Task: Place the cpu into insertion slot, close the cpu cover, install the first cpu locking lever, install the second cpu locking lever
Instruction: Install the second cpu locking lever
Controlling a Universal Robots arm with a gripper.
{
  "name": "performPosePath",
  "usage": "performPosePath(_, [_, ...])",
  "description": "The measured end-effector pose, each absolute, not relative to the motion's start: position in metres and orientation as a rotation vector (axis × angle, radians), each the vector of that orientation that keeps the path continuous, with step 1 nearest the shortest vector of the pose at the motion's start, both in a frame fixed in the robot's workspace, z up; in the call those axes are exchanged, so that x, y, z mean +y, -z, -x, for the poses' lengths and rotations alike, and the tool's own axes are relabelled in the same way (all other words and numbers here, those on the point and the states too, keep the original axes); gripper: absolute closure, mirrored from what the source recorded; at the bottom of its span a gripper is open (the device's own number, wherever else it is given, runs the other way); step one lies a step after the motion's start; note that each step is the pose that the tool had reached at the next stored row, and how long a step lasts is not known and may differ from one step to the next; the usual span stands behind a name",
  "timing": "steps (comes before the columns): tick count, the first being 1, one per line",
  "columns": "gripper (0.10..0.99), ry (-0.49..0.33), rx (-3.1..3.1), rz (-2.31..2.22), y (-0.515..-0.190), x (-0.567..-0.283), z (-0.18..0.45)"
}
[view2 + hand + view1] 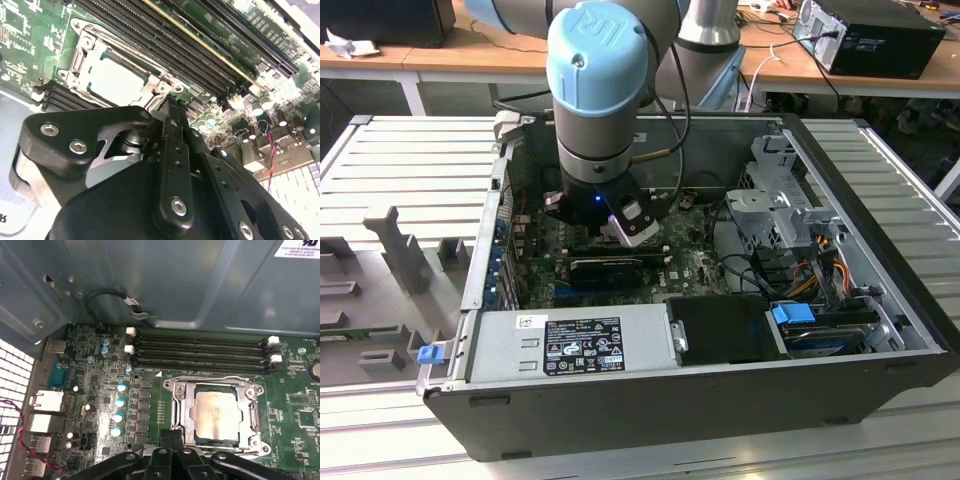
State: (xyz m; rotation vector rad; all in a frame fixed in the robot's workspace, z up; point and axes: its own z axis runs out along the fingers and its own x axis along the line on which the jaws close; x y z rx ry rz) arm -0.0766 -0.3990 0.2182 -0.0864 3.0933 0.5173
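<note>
The cpu (216, 412), a pale silvery square, lies flat in the socket on the green motherboard; it is also in the second wrist view (116, 80). The cpu cover (182, 407), a thin metal frame, lies down around it, its frame (152, 89) flat on the socket. A wire locking lever (215, 378) runs along the socket edge beside the memory slots. My gripper (172, 436) is shut, fingertips pressed together at the socket's edge with nothing visible between them; its tip (170, 107) sits just off one cover corner. In the exterior view the gripper (625, 228) reaches down into the open case.
Black memory slots (200, 352) lie past the socket. Blue-topped capacitors (120, 402) and rear ports (45, 405) stand to one side. The grey case wall (150, 280) with a cable loop (107, 295) rises behind. A long black card (605, 268), the power supply (570, 345) and a drive cage (775, 200) surround the arm.
</note>
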Motion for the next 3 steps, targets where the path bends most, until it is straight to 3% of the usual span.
performPosePath(3, [0.980, -0.518, 3.093, 0.086, -0.2188, -0.3989, 0.0767])
